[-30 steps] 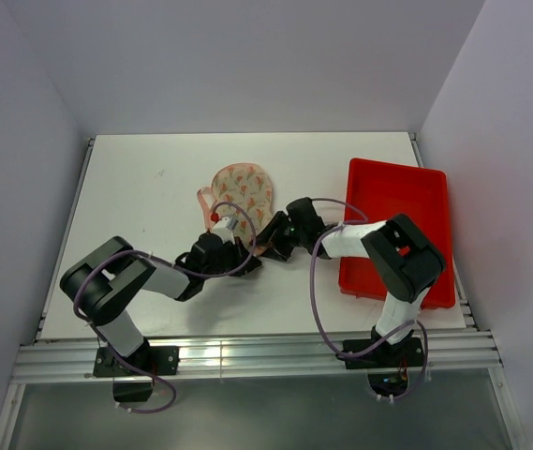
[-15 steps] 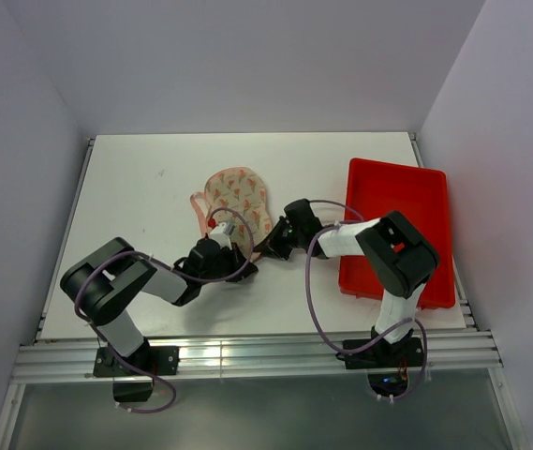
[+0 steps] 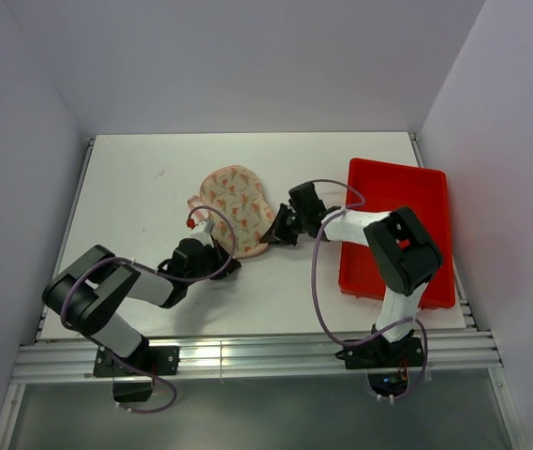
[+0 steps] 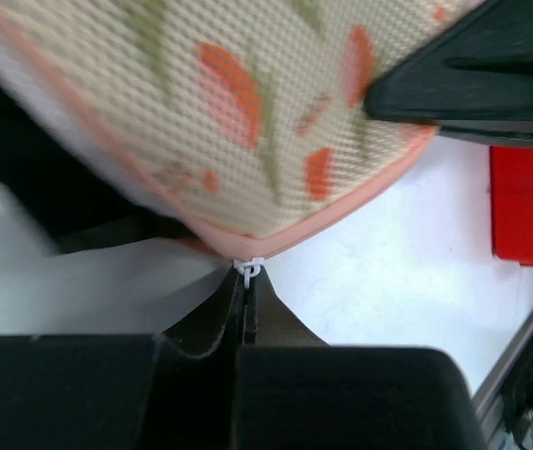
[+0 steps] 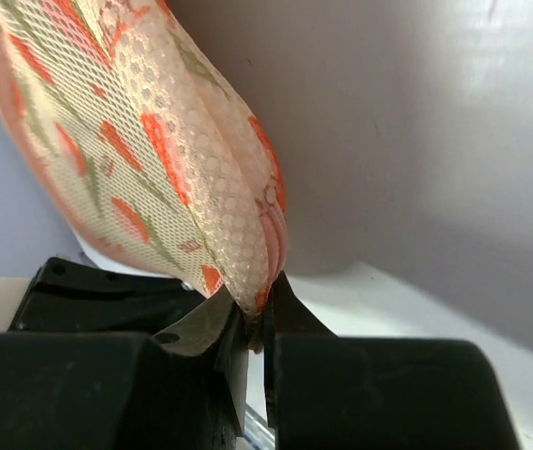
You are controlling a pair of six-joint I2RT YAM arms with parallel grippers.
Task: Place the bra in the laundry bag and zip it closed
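The laundry bag (image 3: 236, 195) lies folded into one beige-pink dome with orange print, mid-table. My left gripper (image 3: 230, 259) sits at its near edge, shut on the small white zipper pull (image 4: 248, 269) that hangs from the pink rim. In the left wrist view the bag (image 4: 247, 122) fills the top, just beyond the left gripper (image 4: 247, 286). My right gripper (image 3: 272, 236) is at the bag's right edge, shut on the doubled rim of the bag (image 5: 154, 141); the fabric is pinched at the right gripper (image 5: 259, 311). The bra is out of view.
A red rectangular tray (image 3: 399, 230) stands to the right, close behind the right arm. The right gripper's black finger (image 4: 472, 84) crosses the top right of the left wrist view. Grey walls enclose the white table (image 3: 135, 187) on three sides.
The right gripper has shut on the bag's right edge. The left arm has drawn back to the left with the zipper pull, and the bag has shifted slightly left.
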